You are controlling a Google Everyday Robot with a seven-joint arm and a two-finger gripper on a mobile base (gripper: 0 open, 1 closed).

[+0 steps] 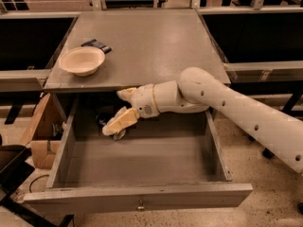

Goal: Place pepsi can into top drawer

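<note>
The pepsi can lies on its side at the back left of the open top drawer. It is mostly hidden behind my lower finger; only a dark part and a silver end show. My gripper is just above and to the right of the can, under the desk's front edge. Its two fingers are spread apart and hold nothing. My white arm reaches in from the right over the drawer.
A beige bowl and a flat black object sit at the left of the desk top. A cardboard box stands on the floor left of the drawer. The drawer's knob faces front.
</note>
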